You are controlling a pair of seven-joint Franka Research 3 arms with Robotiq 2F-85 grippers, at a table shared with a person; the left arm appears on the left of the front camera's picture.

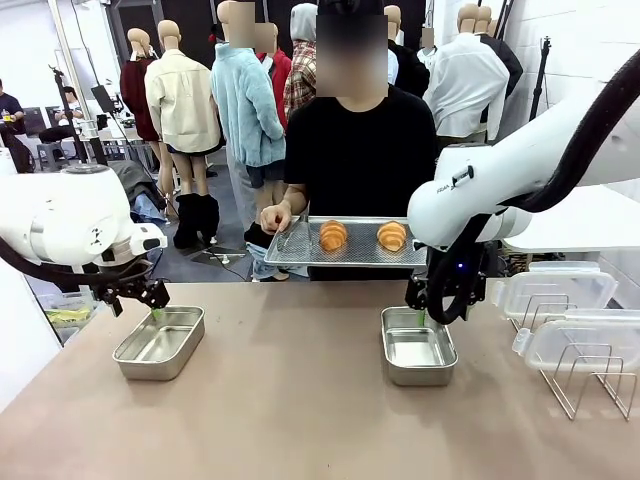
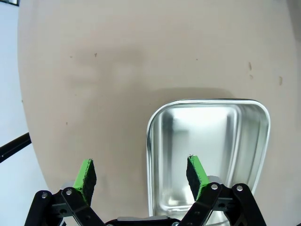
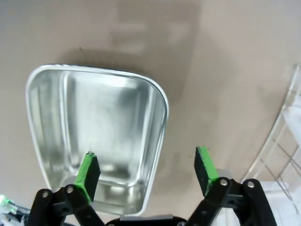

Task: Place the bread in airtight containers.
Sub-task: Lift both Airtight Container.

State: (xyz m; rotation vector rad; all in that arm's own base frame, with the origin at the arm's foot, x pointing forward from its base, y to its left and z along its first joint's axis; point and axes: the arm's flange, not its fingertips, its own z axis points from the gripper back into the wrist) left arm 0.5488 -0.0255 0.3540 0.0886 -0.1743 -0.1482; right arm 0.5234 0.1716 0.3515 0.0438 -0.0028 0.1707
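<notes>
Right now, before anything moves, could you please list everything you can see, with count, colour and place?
rolls: two, golden-brown, side by side on the tray
tray: one, steel, held at the table's far edge
tins: two, shiny steel, empty, on the table, one left, one right
lids: two, clear, far right, at the rack
rack: one, wire, right edge of the table
table: one, beige
hand: one, the person's, on the tray's left corner
left gripper: one, black with green pads, open, above the left tin's edge
right gripper: one, same colours, open, above the right tin's edge
</notes>
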